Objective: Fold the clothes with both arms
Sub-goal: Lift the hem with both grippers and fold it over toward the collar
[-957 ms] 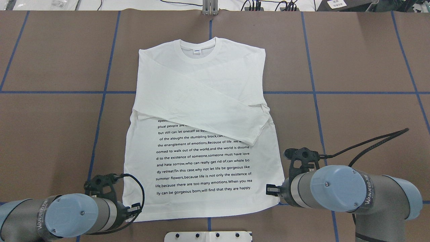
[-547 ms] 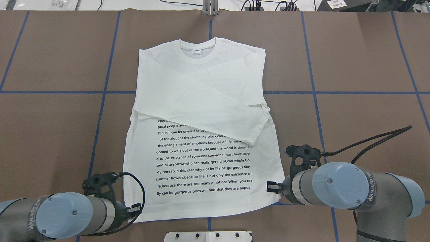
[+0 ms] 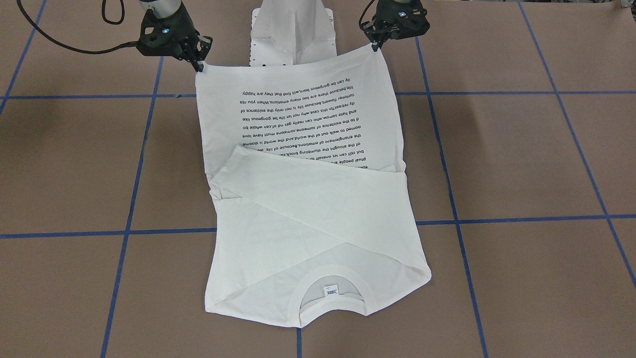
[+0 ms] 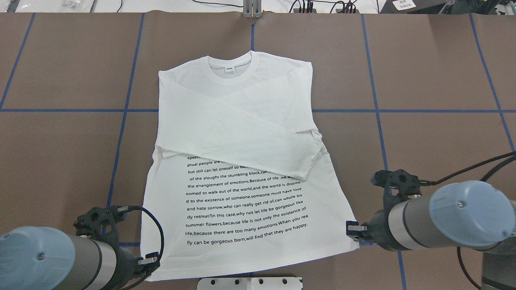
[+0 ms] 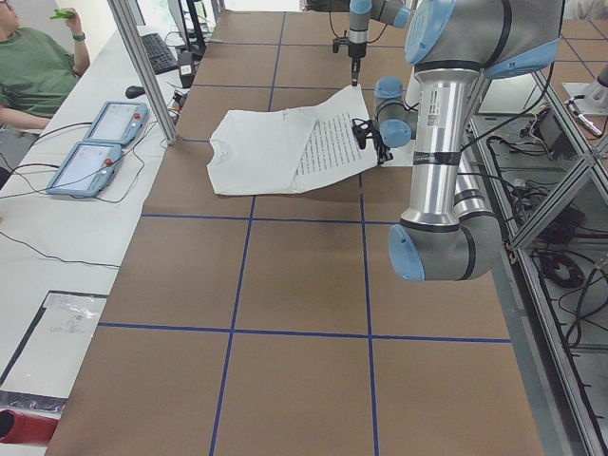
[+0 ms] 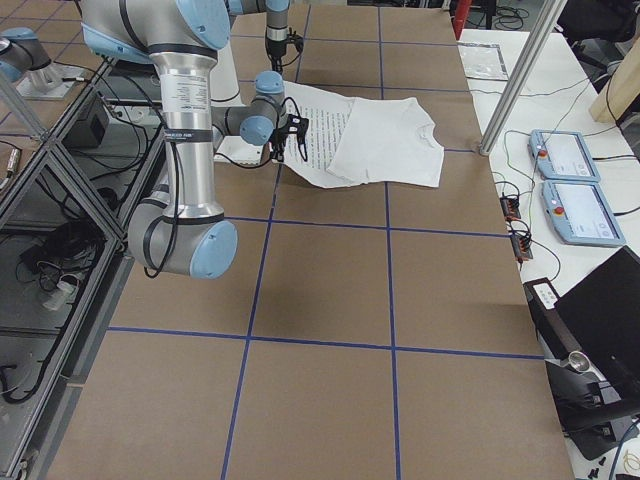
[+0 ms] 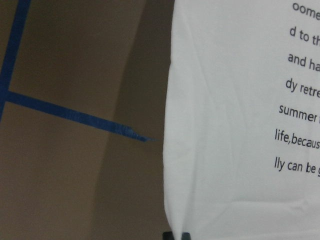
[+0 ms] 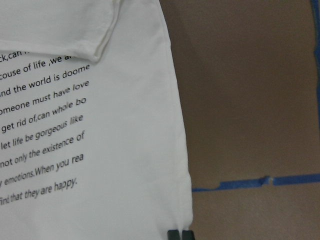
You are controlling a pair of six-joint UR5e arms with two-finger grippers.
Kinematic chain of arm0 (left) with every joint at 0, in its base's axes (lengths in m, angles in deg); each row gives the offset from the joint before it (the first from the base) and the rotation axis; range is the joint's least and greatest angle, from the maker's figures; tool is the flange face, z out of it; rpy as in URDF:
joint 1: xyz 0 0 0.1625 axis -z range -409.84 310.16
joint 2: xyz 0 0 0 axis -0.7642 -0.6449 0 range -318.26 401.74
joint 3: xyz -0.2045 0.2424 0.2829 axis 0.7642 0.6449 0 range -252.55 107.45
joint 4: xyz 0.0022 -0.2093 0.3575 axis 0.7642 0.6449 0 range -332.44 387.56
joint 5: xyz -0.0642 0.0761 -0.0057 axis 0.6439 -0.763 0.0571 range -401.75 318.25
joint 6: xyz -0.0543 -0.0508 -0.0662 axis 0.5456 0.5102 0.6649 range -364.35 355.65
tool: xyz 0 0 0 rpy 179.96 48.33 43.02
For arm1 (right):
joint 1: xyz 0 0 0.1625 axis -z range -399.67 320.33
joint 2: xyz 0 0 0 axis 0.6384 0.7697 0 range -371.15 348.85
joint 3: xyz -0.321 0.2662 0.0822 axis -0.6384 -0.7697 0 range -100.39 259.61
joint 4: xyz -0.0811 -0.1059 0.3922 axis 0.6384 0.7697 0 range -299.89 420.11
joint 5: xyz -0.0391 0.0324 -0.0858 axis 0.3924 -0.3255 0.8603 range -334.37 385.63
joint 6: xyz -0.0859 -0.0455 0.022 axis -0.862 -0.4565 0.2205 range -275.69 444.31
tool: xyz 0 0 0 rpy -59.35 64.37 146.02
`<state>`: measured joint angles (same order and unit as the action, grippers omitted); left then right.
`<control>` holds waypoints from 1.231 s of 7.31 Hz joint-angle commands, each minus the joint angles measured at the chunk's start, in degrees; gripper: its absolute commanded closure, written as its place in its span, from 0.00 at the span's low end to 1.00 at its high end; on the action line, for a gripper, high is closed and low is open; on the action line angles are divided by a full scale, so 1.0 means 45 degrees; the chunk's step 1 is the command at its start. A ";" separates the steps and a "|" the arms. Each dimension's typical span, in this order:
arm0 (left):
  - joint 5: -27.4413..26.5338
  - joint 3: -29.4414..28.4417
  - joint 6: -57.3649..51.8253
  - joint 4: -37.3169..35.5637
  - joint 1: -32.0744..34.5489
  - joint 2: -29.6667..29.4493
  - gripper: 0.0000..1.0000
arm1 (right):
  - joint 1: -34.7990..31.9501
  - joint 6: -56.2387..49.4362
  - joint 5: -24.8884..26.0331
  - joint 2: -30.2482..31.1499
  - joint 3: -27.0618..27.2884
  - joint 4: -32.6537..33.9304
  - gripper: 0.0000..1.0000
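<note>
The white long-sleeved T-shirt (image 4: 238, 133) lies print side up on the brown table, sleeves crossed over its chest, collar (image 4: 229, 66) at the far end. My left gripper (image 4: 147, 262) is shut on the hem's left corner, and my right gripper (image 4: 352, 230) is shut on its right corner. In the front view the hem hangs raised between the left gripper (image 3: 375, 45) and the right gripper (image 3: 198, 64). Each wrist view shows white cloth running into the fingertips, at the left gripper (image 7: 177, 235) and the right gripper (image 8: 180, 234).
The white pedestal base (image 4: 250, 283) sits just behind the raised hem. Blue tape lines (image 4: 121, 110) grid the brown table. At the far side, two teach pendants (image 5: 95, 142) lie by an aluminium post (image 5: 142, 66), and a person in green (image 5: 33, 66) sits there.
Both grippers have moved back toward the robot and spread apart, lifting and stretching the hem. The whole shirt has slid a little toward the robot.
</note>
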<state>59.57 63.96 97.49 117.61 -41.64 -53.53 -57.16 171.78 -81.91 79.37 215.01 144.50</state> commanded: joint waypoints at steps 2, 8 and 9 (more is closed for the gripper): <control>0.0238 0.1694 -0.0032 -0.0969 -0.0452 -0.0138 1.00 | -0.0272 -0.0024 -0.3453 0.1738 0.1980 0.0016 1.00; 0.2743 0.0884 -0.4215 -0.1357 0.5560 -0.1639 1.00 | -0.5106 -0.0392 -0.4149 -0.1533 -0.0784 -0.0062 1.00; 0.3163 -0.0477 -0.5140 -0.1398 0.6876 -0.2744 1.00 | -0.6470 -0.0568 -0.4576 -0.2723 -0.1932 -0.0043 1.00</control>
<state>70.04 67.72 81.11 111.93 -19.46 -61.42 -79.12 170.22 -100.76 73.04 211.84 144.25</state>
